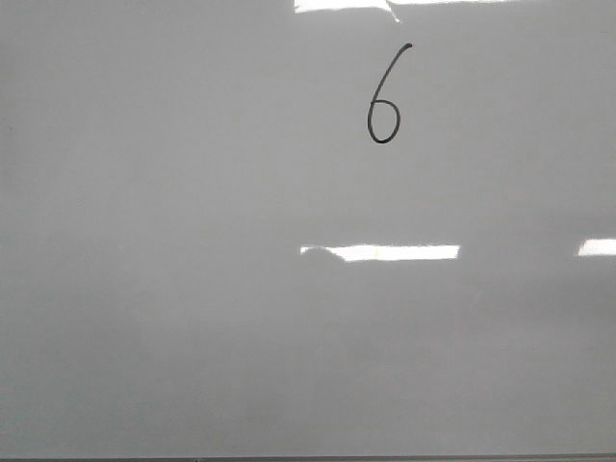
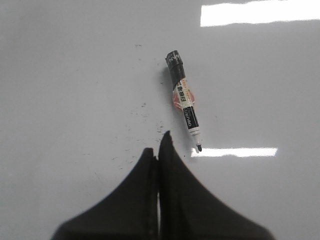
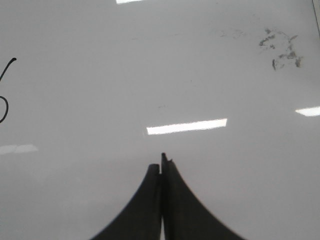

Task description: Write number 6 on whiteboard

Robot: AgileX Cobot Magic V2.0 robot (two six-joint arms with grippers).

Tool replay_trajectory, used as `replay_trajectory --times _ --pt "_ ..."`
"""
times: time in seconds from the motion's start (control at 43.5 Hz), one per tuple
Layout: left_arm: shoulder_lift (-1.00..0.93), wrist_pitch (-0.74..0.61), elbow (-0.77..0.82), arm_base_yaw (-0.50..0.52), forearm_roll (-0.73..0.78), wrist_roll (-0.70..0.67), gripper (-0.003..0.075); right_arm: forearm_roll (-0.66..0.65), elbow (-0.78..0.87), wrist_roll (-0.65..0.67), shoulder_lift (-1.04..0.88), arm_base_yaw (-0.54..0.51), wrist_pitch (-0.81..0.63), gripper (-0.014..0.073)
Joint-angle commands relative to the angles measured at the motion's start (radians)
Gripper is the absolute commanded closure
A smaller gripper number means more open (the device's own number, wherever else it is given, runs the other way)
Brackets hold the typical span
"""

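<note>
Both grippers, left [image 2: 159, 145] and right [image 3: 161, 162], sit pressed together, empty; six [image 1: 383, 96] drawn on the whiteboard [image 1: 144, 289]. Marker [image 2: 184, 99] looks light, slick: grab mid-barrel.

A hand-drawn black number 6 [image 1: 383, 96] stands on the whiteboard [image 1: 173, 289], near its far edge and a little right of the middle; the right wrist view catches only part of its stroke. The marker [image 2: 184, 100] lying on the board carries printing along its white barrel: dark characters that look like "ER6" and a dark word below them, both too small to read with any confidence. White lettering on its black cap is illegible.
</note>
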Motion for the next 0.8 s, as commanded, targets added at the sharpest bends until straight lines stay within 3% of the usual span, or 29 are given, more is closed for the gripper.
replay_trajectory --times 0.0,0.644,0.782 --pt "-0.015 -0.09 0.003 0.001 -0.007 0.003 0.0741 0.002 -0.001 -0.001 -0.021 -0.009 -0.124 0.0715" --pt "-0.015 -0.09 0.003 0.001 -0.007 0.003 0.0741 0.002 0.0 -0.006 -0.022 -0.017 -0.124 0.0715" --pt "-0.015 -0.09 0.003 0.001 -0.007 0.003 0.0741 0.104 0.0 -0.154 -0.022 -0.015 -0.129 0.0715"
